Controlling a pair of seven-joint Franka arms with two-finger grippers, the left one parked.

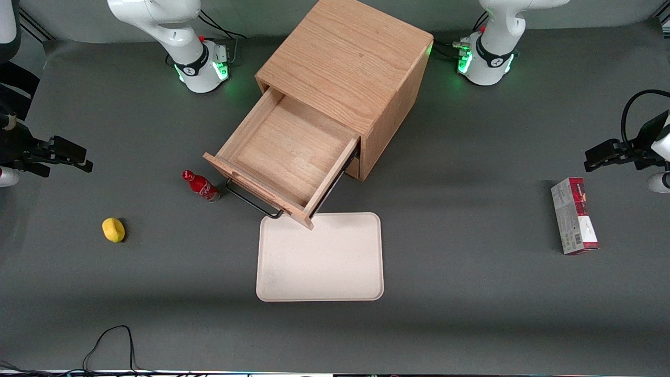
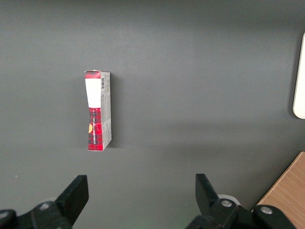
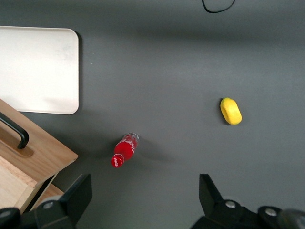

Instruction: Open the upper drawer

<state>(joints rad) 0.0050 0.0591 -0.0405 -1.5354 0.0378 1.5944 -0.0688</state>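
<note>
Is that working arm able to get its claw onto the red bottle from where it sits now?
Probably yes. The gripper, open, hangs at the working arm's end of the table, and only bare mat lies between it and the red bottle, which lies clear beside the pulled-out upper drawer.

We see the lower drawer hidden under the pulled-out upper drawer [image 1: 290, 152]. The tool [image 1: 65, 157] hangs at the tabletop's working-arm end, its arm cut off by the frame edge. The red bottle's [image 1: 201, 186] label is too small to read.
</note>
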